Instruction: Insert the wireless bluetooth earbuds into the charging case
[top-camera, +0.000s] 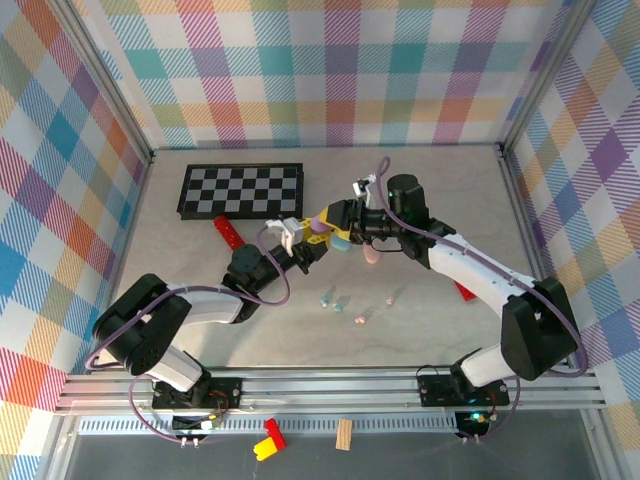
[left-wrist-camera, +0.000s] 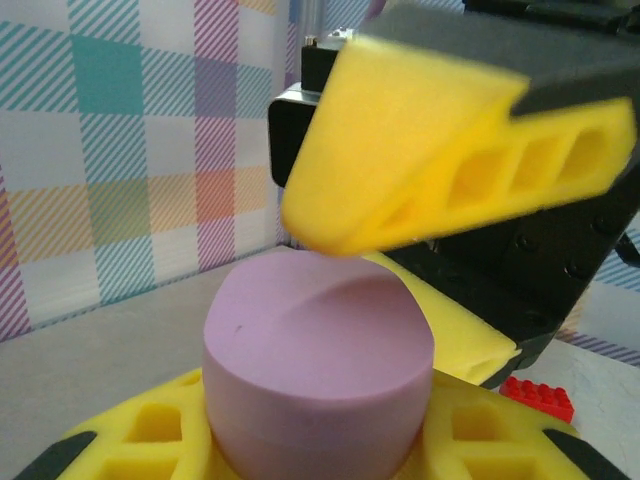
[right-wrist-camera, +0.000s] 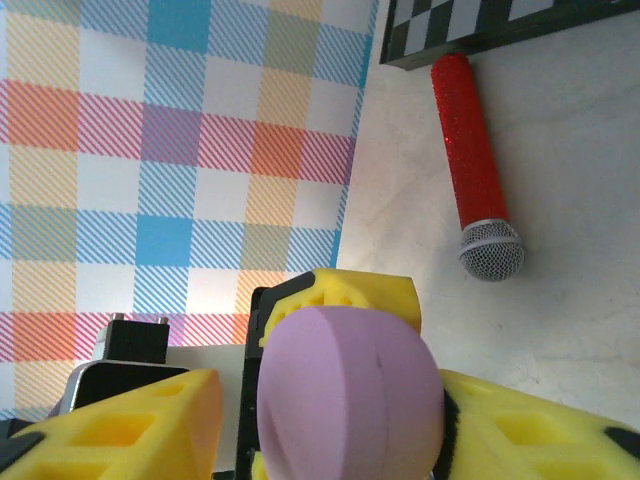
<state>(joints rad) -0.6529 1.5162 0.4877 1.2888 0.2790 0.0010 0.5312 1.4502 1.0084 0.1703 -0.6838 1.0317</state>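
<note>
A purple charging case (left-wrist-camera: 318, 350) sits clamped between the yellow fingers of my left gripper (left-wrist-camera: 320, 440), held above the middle of the table (top-camera: 200, 330). My right gripper (right-wrist-camera: 330, 400) straddles the same case (right-wrist-camera: 350, 390). One of its yellow fingers (left-wrist-camera: 420, 150) hovers just over the case top, and a gap shows beside the other finger (right-wrist-camera: 130, 420). From above, the left gripper (top-camera: 312, 240) and the right gripper (top-camera: 336, 226) meet tip to tip. Tiny wireless bluetooth earbuds lie loose in front of them: two mint ones (top-camera: 333, 299) and two pink ones (top-camera: 360, 320).
A pink case (top-camera: 371, 256) and a blue piece (top-camera: 342, 243) lie just under the right gripper. A chessboard (top-camera: 240, 190) and a red microphone (right-wrist-camera: 470, 150) are at the back left. A red brick (top-camera: 465, 290) lies under the right arm.
</note>
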